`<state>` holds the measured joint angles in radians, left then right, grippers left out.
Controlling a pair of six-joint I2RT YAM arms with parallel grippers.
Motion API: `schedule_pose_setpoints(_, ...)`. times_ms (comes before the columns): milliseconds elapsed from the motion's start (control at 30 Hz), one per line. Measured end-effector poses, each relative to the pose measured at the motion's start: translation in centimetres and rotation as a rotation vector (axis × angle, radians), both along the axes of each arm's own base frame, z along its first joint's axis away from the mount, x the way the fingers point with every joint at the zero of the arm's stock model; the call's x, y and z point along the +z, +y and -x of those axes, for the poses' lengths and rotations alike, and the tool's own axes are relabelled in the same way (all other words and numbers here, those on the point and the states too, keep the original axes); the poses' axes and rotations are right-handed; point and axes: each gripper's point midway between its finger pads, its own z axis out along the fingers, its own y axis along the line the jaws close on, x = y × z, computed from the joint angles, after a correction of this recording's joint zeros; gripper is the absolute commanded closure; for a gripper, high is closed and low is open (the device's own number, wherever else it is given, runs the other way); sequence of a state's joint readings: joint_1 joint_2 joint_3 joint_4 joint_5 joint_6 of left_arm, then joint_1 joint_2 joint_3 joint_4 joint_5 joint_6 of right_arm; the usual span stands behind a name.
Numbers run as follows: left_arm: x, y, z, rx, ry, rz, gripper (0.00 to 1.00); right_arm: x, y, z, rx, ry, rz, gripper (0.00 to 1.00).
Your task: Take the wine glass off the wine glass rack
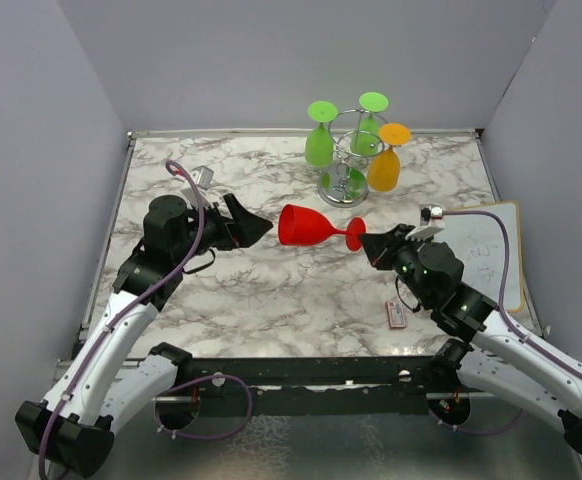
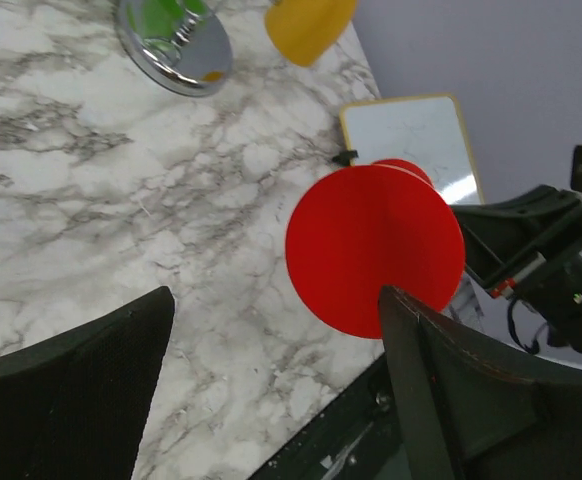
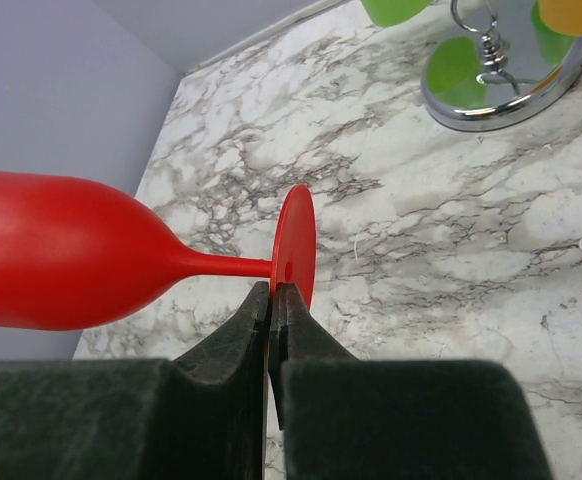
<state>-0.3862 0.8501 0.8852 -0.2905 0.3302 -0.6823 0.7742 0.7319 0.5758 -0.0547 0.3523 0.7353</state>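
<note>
Clear of the rack [image 1: 343, 192], red wine glass [image 1: 306, 225], foot in clamped right gripper [image 3: 271, 292]; left gripper [image 1: 263, 228] spread.

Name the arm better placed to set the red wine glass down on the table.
Right. The right claw is shut on the foot of the red wine glass; the left claw is open, holding nothing.

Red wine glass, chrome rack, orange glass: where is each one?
red wine glass [image 1: 304, 226]: top view, on its bowl.
wine glass rack [image 1: 346, 195]: top view, on its round base.
orange glass [image 1: 384, 172]: top view, on its bowl.
</note>
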Motion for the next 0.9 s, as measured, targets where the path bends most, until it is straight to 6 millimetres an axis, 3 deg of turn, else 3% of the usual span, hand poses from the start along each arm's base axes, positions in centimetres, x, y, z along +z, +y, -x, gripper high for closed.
schedule_pose_setpoints(133,-0.3,-1.7,1.7,-0.114,0.056,0.072,0.21,-0.6,0.6,0.3,0.029,-0.008,-0.042,0.99)
schedule_pose_setpoints(233,-1.0,-2.5,2.7,-0.182,0.107,0.100,0.33,-0.2,1.4,0.6,0.070,-0.023,-0.084,0.99)
schedule_pose_setpoints(500,-2.2,-3.4,3.0,-0.223,0.197,0.124,0.53,1.0,2.7,1.1,0.137,-0.056,-0.150,0.99)
schedule_pose_setpoints(633,-2.4,-3.4,3.0,-0.221,0.207,0.123,0.64,0.0,3.3,1.3,0.162,-0.034,-0.155,0.99)
schedule_pose_setpoints(900,-3.9,-3.3,3.1,-0.217,0.265,0.097,0.98,-2.8,4.5,1.3,0.203,0.023,-0.138,0.99)
